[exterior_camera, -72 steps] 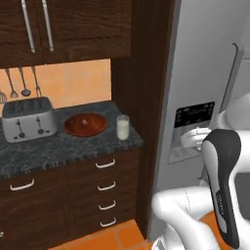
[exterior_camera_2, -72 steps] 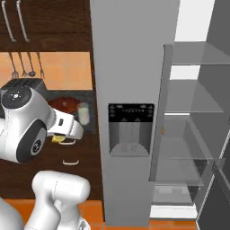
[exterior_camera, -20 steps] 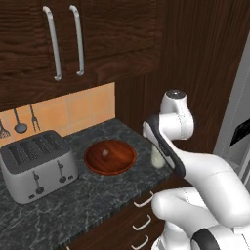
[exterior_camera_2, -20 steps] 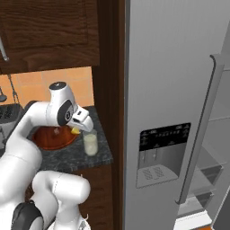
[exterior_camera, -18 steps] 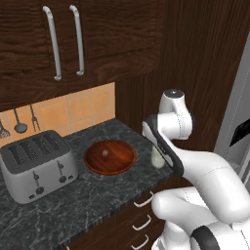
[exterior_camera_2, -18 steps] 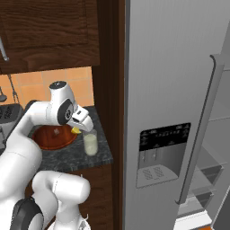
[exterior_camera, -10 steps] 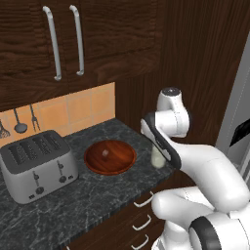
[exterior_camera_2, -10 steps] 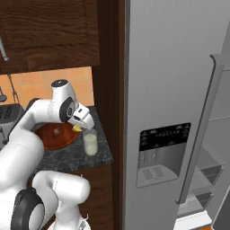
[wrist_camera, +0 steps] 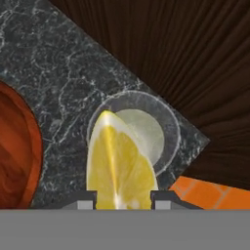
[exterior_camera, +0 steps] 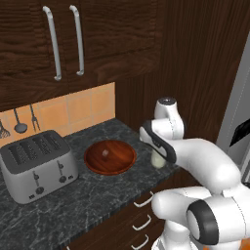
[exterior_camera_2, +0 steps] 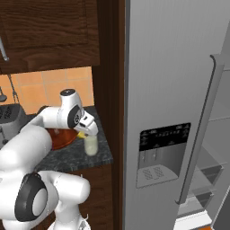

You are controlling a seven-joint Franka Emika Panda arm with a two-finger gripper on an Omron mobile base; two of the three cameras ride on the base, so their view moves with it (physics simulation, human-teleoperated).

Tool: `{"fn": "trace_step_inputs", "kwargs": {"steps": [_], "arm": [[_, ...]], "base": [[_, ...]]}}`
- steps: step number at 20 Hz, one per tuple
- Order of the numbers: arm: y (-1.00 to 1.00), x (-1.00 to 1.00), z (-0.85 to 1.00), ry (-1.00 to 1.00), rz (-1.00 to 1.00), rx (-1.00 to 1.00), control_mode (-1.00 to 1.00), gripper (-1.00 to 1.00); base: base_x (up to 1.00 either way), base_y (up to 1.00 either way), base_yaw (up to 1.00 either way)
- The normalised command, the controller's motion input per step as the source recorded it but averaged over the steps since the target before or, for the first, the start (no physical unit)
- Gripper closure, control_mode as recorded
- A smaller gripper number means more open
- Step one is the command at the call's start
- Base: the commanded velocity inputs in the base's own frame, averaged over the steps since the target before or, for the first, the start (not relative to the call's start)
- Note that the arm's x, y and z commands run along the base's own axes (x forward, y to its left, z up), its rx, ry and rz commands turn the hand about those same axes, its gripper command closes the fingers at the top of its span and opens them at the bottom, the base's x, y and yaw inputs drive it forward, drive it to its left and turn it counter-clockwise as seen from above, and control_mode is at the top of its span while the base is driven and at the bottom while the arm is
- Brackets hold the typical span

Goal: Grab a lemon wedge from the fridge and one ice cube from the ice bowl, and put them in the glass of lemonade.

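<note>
In the left base view, the white arm bends over the right end of the dark speckled counter (exterior_camera: 97,195). The glass of lemonade (exterior_camera: 157,159) stands near the counter's right edge, partly hidden behind the arm's wrist. Just left of it sits the reddish-brown ice bowl (exterior_camera: 110,157) with one pale ice cube (exterior_camera: 104,153) inside. Further left stands the silver toaster (exterior_camera: 36,164). Two long cabinet handles (exterior_camera: 66,41) hang above, and utensils hang on the orange tile wall at far left.

In the right base view, the gripper (exterior_camera_2: 84,133) hangs directly above the glass of lemonade (exterior_camera_2: 91,145), with a bit of yellow lemon wedge (exterior_camera_2: 81,134) showing at its tips. The ice bowl (exterior_camera_2: 63,137) lies just left of the glass, largely behind the arm. The grey fridge (exterior_camera_2: 170,90) fills the right side, its dispenser recess (exterior_camera_2: 162,150) low in the door and its long handle (exterior_camera_2: 200,130) further right.

In the hand view, the two fingertips (wrist_camera: 87,200) are clamped on the lemon wedge (wrist_camera: 119,166), which stands over the near-left rim of the glass of lemonade (wrist_camera: 146,128). The ice bowl (wrist_camera: 17,156) curves in at the left.
</note>
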Motion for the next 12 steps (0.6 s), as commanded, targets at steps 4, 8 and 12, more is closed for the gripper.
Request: {"fn": "trace_step_inputs", "kwargs": {"steps": [4,8,12], "arm": [[0.0,0.06,0.36,0.04,-0.02,0.0,-1.0,1.0],[0.0,0.19,0.21,0.02,0.0,0.0,-1.0,1.0],[-0.02,0.4,-0.1,0.01,0.0,0.0,-1.0,1.0]], "base": [[0.0,0.0,0.0],[0.0,0.0,0.0],[0.0,0.0,0.0]]}}
